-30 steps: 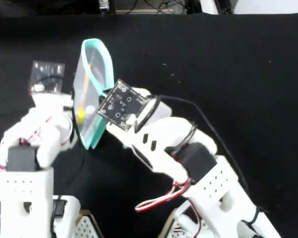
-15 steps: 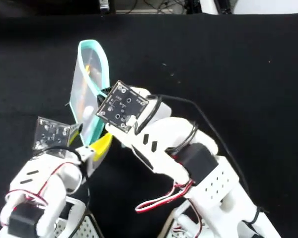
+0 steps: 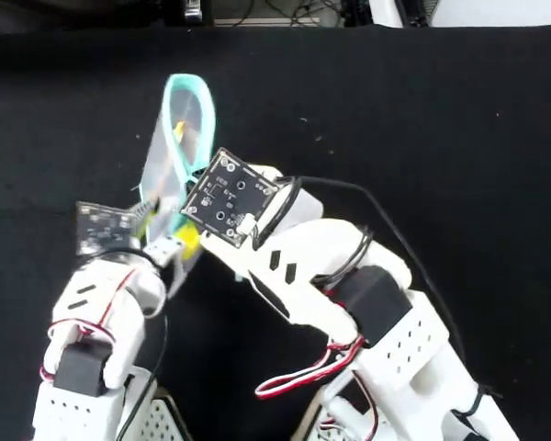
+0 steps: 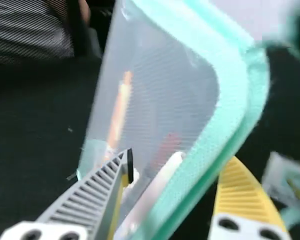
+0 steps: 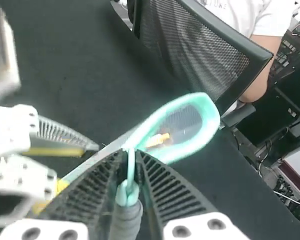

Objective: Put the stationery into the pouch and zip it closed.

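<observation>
A clear mesh pouch (image 3: pixel 168 163) with a teal rim stands tilted above the black table, mouth uppermost. My right gripper (image 5: pixel 129 175) is shut on the teal edge of the pouch (image 5: pixel 182 125), just below the open mouth. An orange pencil (image 4: pixel 119 112) and a white stick-like item (image 4: pixel 160 182) lie inside the pouch (image 4: pixel 160 95). My left gripper (image 4: pixel 177 162) is open at the lower end, its grey finger on one side of the pouch and its yellow finger (image 4: pixel 240 192) on the other. In the high view the left gripper (image 3: pixel 176 246) sits to the left of and a little below the right arm's camera board (image 3: pixel 228 197).
Black cloth covers the table (image 3: pixel 422 138), with free room to the right and far side. A mesh office chair (image 5: pixel 200 50) stands beyond the table's far edge. Both arm bases crowd the near edge.
The left arm drew back from the pouch's left side, then came in at its lower end. The pouch swung to the right and its mouth narrowed.
</observation>
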Controlling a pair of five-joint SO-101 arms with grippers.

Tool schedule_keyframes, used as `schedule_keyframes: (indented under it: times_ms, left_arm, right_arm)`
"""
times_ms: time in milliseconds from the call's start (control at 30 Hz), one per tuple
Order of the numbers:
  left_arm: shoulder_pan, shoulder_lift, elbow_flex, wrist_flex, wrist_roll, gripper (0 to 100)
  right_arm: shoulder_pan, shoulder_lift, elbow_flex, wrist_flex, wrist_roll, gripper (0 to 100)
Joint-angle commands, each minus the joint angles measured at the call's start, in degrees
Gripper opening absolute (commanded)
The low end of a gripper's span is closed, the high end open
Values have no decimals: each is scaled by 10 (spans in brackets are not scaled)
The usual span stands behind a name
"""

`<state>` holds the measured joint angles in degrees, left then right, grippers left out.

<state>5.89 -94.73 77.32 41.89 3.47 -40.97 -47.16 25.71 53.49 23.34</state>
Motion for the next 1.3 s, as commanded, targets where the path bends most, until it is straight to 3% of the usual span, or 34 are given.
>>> schedule_keyframes:
  times_ms: [0,267,567,833,1033,1267]
  left_arm:
    - [-12,2,-24,-40,31,281]
    - [0,84,-84,-61,30,281]
    - [1,98,-180,27,26,275]
    - [12,98,-153,51,25,66]
    - [93,98,-155,90,25,51]
    - [103,98,-156,105,-48,32]
  right_arm:
    - [-6,0,-31,2,4,12]
    - [-7,0,-31,2,4,12]
    - [-5,2,-31,-2,4,12]
    - [-5,1,-31,-3,4,12]
    - [-5,0,-31,-4,1,12]
    - [-4,0,-31,-2,1,12]
